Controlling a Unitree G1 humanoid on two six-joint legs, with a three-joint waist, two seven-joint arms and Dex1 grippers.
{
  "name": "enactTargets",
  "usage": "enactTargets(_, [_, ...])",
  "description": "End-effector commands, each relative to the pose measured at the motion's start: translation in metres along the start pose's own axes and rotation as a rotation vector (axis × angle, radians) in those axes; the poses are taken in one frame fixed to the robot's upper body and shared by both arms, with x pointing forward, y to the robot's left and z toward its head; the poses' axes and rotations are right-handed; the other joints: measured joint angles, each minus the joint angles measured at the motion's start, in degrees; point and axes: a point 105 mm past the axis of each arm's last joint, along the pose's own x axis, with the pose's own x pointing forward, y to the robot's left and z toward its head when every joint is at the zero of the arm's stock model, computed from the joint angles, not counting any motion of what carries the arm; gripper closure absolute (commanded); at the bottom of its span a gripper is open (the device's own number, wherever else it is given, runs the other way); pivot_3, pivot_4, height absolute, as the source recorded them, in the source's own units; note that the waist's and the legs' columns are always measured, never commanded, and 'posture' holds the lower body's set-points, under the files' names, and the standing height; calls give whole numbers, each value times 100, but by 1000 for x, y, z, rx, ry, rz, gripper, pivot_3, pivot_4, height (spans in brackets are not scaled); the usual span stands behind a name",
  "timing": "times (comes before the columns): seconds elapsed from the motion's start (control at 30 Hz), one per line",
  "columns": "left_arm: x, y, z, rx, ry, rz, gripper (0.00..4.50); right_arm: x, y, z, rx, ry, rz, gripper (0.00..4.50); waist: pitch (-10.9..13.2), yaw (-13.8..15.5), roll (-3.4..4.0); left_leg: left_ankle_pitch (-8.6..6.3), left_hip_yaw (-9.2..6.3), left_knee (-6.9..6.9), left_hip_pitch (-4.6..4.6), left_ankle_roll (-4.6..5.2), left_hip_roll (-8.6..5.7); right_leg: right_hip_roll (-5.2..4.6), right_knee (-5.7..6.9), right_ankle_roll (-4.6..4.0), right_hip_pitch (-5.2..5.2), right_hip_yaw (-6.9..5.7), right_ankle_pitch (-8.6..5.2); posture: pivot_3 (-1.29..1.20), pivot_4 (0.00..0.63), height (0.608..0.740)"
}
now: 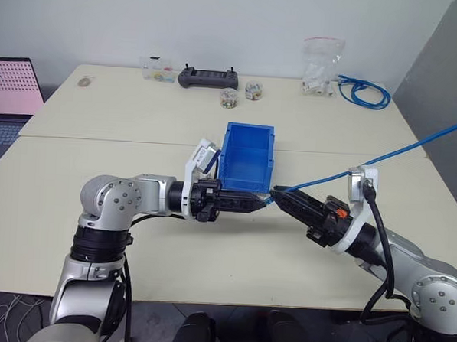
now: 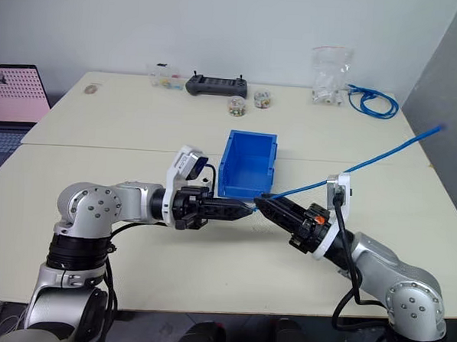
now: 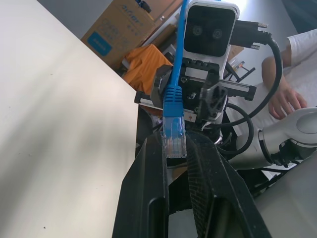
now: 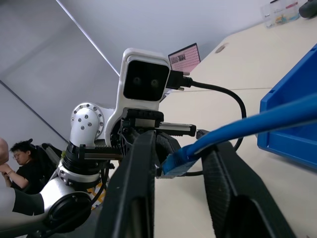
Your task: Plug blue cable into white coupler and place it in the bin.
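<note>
The left gripper [image 1: 259,202] and right gripper [image 1: 282,197] meet tip to tip above the table [image 1: 59,236], just in front of the bin [image 1: 247,158]. The left fingers [image 3: 148,198] are closed on the cable's clear plug, with a small gap between them. The right fingers [image 4: 138,188] stand either side of the blue cable [image 1: 414,146] just behind its plug; whether they already pinch it cannot be told, as a gap still shows beside the cable in the right wrist view. The clear plug [image 3: 174,141] sits at the left fingertips, its end between the fingers. From there the cable runs up and away to the far right, off the table edge.

Step in hand, as judged: passing the cable from the left gripper to the right. To do it well, the right gripper should close firmly on the cable before the left lets go; the right gripper should hold close behind the plug so the cable does not buckle; the left should stay still until the right has gripped, then open. The trailing cable may tug the plug askew.

Far side of the table: a controller [image 1: 208,78], a plastic bag [image 1: 321,65] and a coiled blue cable [image 1: 364,92]. A laptop [image 1: 10,98] stands far left.
</note>
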Motion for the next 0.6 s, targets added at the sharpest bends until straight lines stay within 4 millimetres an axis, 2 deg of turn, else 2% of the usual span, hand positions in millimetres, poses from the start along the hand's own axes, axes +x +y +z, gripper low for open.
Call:
enactTargets(0.03, [0,-4,3,41,-6,-5,4251,1,14,5,-11,-11,72,4190,0,-1,0,0,0,0,0,0,0,0,0,0,0,0,0,0,150,740])
enactTargets(0.1, [0,-3,4,43,-16,-6,4251,1,16,5,-11,-6,80,4486,0,-1,0,0,-1,-1,0,0,0,0,0,0,-1,0,0,0,150,740])
enactTargets(0.4, [1,-2,1,59,-22,-8,4251,2,18,3,-2,-7,92,4491,0,-2,0,0,0,-1,-1,0,0,0,-1,0,-1,0,0,0,150,740])
enactTargets(0.43, [1,-1,0,69,-21,-2,3548,2,18,3,-5,-5,90,4491,0,-3,0,0,0,-1,-1,0,0,0,-1,0,-2,0,0,0,150,740])
enactTargets(0.6, [-1,-2,-5,118,3,11,2571,0,15,2,-15,12,80,4495,0,-1,0,0,1,-2,-3,0,0,0,-2,0,-4,2,0,0,150,740])
